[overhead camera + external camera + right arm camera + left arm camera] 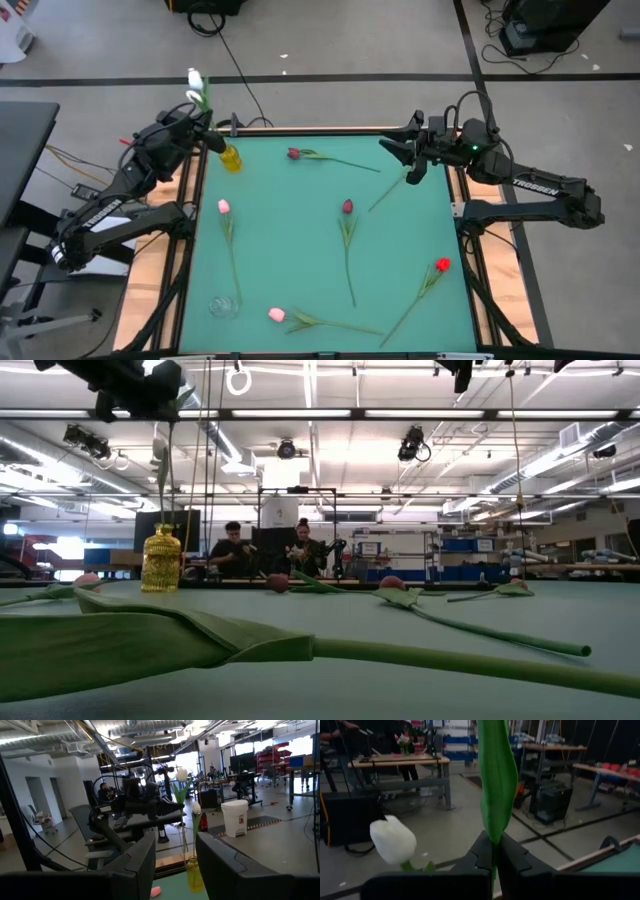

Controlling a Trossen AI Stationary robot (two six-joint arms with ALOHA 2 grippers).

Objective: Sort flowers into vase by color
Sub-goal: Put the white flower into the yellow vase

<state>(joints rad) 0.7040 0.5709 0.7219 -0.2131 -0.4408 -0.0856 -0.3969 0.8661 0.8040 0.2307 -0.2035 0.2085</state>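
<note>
The yellow vase [231,158] stands at the far left corner of the green worktop [300,240] with a stem in it, while the clear glass vase [223,306] at the near left corner holds nothing that can be made out. The left gripper [205,128], jaws clamped on the white tulip [393,840], holds it over the yellow vase; the right wrist view shows a second white bud [196,808] just above this vase, and only the low view shows two persons [232,550] seated beyond the worktop. The right gripper [405,157] hangs at the far right corner with jaws apart, its arm marked "TROSSEN", and pink, maroon and red tulips [441,265] lie scattered on the worktop.
</note>
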